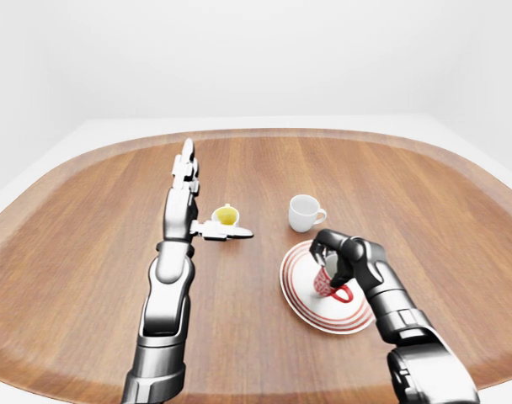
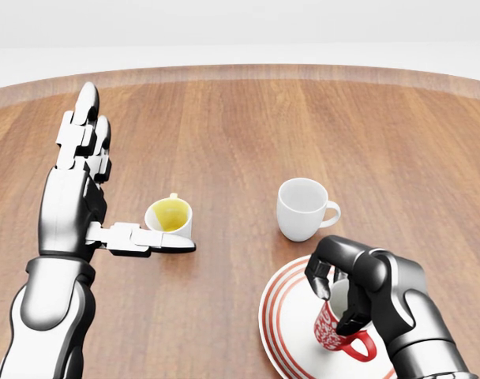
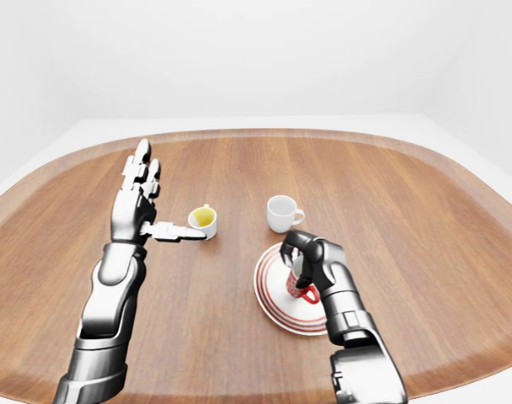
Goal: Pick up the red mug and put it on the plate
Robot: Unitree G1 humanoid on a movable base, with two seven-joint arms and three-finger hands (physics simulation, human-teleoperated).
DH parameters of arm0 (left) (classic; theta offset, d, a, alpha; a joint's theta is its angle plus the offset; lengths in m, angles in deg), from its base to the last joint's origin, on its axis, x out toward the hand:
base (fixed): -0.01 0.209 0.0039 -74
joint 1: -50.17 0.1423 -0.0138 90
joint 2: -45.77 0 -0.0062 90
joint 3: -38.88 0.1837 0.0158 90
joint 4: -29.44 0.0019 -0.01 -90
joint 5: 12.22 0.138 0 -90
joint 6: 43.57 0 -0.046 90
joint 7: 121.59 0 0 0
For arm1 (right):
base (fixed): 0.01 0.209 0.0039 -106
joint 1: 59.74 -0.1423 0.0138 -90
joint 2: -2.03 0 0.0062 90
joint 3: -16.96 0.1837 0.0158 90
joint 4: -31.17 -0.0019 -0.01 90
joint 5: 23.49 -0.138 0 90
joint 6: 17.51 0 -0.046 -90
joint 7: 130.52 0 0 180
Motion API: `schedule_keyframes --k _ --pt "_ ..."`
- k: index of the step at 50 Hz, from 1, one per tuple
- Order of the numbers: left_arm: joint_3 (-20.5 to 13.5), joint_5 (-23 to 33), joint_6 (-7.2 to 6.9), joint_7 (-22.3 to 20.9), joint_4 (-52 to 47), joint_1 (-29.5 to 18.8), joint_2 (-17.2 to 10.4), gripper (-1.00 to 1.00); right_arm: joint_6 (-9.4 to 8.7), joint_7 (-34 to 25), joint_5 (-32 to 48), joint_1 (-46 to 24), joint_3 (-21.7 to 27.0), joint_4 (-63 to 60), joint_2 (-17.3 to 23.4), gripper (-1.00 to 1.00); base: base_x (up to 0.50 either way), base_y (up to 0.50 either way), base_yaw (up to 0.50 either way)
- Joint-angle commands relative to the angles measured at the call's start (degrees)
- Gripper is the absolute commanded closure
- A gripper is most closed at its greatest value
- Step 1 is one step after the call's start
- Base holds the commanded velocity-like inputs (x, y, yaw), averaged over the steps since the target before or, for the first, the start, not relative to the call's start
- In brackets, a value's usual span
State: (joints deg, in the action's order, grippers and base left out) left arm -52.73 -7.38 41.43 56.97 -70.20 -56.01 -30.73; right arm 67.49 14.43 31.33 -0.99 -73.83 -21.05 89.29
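The red mug (image 2: 337, 335) is tilted over the white plate with red rings (image 2: 278, 328), at the lower right of the head view, its handle pointing right. My right hand (image 2: 339, 303) is over the mug with its fingers curled round the rim and upper body. My left hand (image 2: 94, 185) is open at the left, fingers stretched flat toward the top of the view and thumb pointing right. It holds nothing.
A white mug (image 2: 305, 207) stands just above the plate. A small white cup with a yellow inside (image 2: 170, 215) sits next to my left thumb. All rest on a large rounded wooden table (image 1: 256, 168), whose far edge shows in the eye views.
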Motion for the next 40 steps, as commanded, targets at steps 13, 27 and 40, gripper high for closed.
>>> schedule_keyframes --k 13,27,40 --pt "0.2 0.3 0.00 0.0 -0.4 0.1 0.2 -1.00 0.00 0.2 1.3 0.5 0.6 -1.3 0.6 -0.17 0.00 0.00 0.00" --pt "0.1 0.2 0.00 0.0 -0.4 0.1 0.2 -1.00 0.00 0.2 1.6 0.4 0.3 -1.3 0.2 -1.00 0.00 0.00 0.00" --pt "0.0 0.1 0.00 0.0 -0.9 0.2 0.1 -1.00 0.00 0.2 1.7 0.3 0.3 -1.4 0.1 -1.00 0.00 0.00 0.00"
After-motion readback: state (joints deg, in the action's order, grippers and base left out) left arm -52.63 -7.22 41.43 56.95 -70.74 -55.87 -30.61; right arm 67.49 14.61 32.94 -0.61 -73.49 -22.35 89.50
